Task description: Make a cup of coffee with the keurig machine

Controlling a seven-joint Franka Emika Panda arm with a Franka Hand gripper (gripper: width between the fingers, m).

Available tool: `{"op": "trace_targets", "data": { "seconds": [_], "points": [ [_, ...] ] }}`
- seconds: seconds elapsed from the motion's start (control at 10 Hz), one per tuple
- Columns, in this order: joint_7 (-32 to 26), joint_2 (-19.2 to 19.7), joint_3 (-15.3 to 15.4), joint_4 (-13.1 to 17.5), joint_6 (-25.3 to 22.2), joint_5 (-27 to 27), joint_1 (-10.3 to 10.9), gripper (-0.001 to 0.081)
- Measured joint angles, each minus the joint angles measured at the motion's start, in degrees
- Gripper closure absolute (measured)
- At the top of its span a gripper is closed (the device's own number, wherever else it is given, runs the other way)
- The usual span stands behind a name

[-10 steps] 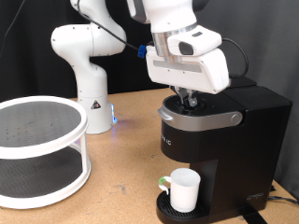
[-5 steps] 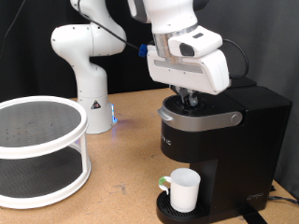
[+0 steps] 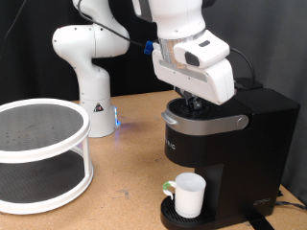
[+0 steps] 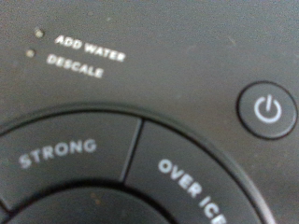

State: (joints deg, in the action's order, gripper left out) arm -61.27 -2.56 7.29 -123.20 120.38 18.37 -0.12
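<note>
Jaws first: honestly can't tell if they're apart or closed, since the gripper [image 3: 195, 102] has its dark fingertips tucked right down against the top of the keurig machine [image 3: 225, 144] and the white hand body blocks most of the view. Nothing shows between the fingers. From the exterior view, the gripper sits over the silver-rimmed head of the machine, tilted a bit, with the arm coming down from the exterior view's top.

The wrist view is basically all control panel [image 4: 149, 112] (super close, slightly blurry). You can read "ADD WATER" and "DESCALE" next to 2 small indicator dots, a round power button [image 4: 268, 110], and curved buttons labelled "STRONG" and "OVER ICE".

The cup [image 3: 189, 195] is standing upright on the round drip tray [image 3: 173, 213] under the machine's head, at the exterior view's bottom. Off on the exterior view's left sits a white round 2-tier rack [image 3: 43, 153], well apart from the machine, on the wooden table [image 3: 129, 163].
</note>
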Motion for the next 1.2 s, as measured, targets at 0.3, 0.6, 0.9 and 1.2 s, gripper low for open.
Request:
{"op": "trace_targets", "data": {
  "seconds": [0.3,0.6,0.9,1.2],
  "points": [
    [2.9,3.8,-0.5,5.7,-9.0,0.0,-0.5,0.0806],
    [3.3,5.9,-0.7,8.6,-12.5,-0.1,-0.7,0.0806],
    [-0.7,5.1,-0.9,7.2,-10.3,2.3,-0.9,0.0806],
    [-11.6,2.8,-2.0,3.4,-9.7,10.7,-2.4,0.0806]
  ]
}}
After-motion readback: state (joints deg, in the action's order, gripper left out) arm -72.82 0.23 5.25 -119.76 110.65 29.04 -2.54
